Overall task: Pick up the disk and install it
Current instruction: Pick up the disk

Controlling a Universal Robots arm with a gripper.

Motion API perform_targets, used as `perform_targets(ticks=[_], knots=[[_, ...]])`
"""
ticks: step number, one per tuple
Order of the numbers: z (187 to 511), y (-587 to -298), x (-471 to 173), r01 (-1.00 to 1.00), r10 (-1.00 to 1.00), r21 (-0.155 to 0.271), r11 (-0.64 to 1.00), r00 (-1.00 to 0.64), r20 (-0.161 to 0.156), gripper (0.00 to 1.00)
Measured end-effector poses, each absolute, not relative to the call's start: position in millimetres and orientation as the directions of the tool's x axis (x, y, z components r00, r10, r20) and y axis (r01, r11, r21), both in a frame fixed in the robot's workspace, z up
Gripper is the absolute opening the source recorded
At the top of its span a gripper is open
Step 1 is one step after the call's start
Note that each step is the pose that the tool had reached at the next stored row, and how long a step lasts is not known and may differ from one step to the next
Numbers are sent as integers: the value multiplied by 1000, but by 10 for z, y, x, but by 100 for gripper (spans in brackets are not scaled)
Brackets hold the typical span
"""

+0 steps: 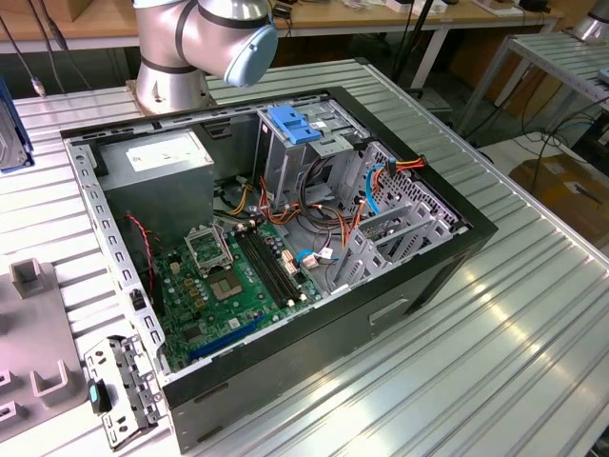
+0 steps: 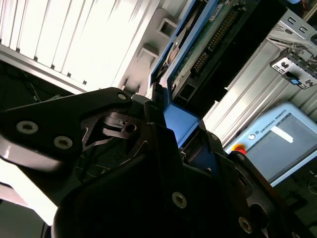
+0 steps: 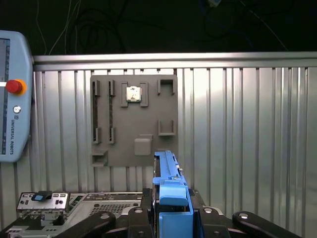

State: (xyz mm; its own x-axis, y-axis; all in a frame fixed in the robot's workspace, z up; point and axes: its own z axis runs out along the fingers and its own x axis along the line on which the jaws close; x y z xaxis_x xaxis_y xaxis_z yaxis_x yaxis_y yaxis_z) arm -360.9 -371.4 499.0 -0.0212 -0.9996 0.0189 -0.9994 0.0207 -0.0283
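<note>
**Exterior view**
Table (image 1: 476, 362): ribbed aluminium, ran right across the shot, with bare metal along the near side and the exterior view's right.
Case (image 1: 381, 314): black tower on its side with the lid off, sat mid-table. Held a green motherboard (image 1: 228, 276), a grey power supply (image 1: 157, 157) and a drive cage (image 1: 285, 176) topped by a blue tab (image 1: 295, 124).
Arm (image 1: 190, 43): base stood on the table just behind the case and went up out of shot.
Fixture plate (image 1: 29, 371): grey, lay flat at the exterior view's left, with a small metal bracket (image 1: 119, 386) just beside it.
Disk (image 1: 11, 129): looked like its blue frame poking in at the exterior view's left edge, cut off, well apart from the case.
Room: wooden benches (image 1: 381, 14) behind. Had another ribbed table (image 1: 561, 57) and a cardboard box (image 1: 571, 186) over on the exterior view's right, across a gap of floor.

**Second wrist view**
Gripper (image 2: 166, 114): black fingers pinched tight on the disk's blue frame.
Disk (image 2: 203, 44): stuck out past the fingertips, circuit-board side showing.
Beyond: table ribs, plus a teach pendant (image 2: 277, 139) lying on the metal.

**First wrist view**
Gripper (image 3: 171, 215): clamped either side of the frame.
Disk (image 3: 171, 191): seen edge-on, fixture plate (image 3: 133, 119) beyond it.
Open room: plain ribs on the plate's far side from the pendant, then the table's edge rail and dark past it.
</note>
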Motion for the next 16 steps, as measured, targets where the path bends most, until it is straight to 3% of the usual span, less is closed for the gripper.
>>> perform_targets(ticks=[16], knots=[[4987,-3807,-3460,-999,-1000,-28,21,-21,19,37]])
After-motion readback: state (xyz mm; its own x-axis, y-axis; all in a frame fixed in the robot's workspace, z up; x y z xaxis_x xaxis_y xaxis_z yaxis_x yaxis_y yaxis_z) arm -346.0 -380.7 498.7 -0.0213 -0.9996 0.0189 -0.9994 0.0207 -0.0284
